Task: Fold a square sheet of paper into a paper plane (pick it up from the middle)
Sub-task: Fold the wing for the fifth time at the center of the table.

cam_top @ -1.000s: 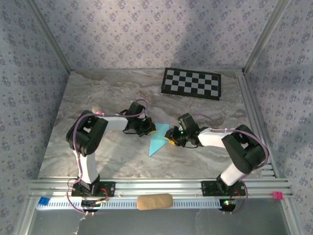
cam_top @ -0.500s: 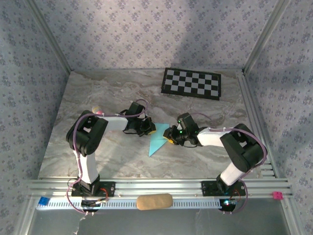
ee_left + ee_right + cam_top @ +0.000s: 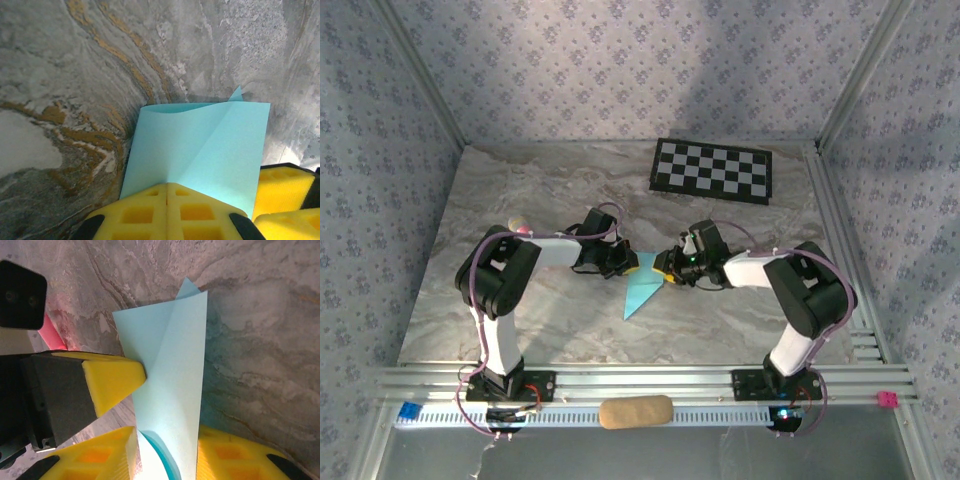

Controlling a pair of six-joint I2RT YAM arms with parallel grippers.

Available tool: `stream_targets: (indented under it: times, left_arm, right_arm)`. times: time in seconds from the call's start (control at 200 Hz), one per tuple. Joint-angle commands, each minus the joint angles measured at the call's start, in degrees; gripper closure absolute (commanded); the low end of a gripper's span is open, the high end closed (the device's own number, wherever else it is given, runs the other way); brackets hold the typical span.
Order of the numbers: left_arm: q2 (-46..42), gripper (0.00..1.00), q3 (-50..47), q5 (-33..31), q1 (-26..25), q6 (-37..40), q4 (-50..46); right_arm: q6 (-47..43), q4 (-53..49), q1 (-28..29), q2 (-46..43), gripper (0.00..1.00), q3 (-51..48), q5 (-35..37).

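Our left gripper [image 3: 167, 189] pinches the folded light blue paper sheet [image 3: 200, 145]; our right gripper [image 3: 166, 439] straddles it, jaws narrowly parted.

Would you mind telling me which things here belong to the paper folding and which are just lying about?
Part of the job: light blue paper; left gripper; right gripper.
Lying about: checkerboard mat; tan pad; small blue block; small pink block.
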Motion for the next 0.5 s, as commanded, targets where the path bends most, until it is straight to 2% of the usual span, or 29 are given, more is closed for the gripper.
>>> stream_targets:
  times: [0.0,0.37,0.495]
  left_arm:
    - [-0.8,0.92,0.6,0.8,-0.2,1.2,-1.1]
    - [-1.2,0.91,1.0,1.8,-0.1,1.0,-0.8]
    - [-2.1,0.9,1.0,1.7,-0.2,1.1,-0.9]
  right_arm:
    - [-2.2,0.5,-0.8,1.8,0.66,2.2,-3.8]
    - [-3.6,0.3,-2.0,5.3,0.72,3.7,-5.2]
    - [-4.3,-0.5,-2.3,5.7,0.82,4.0,-5.1]
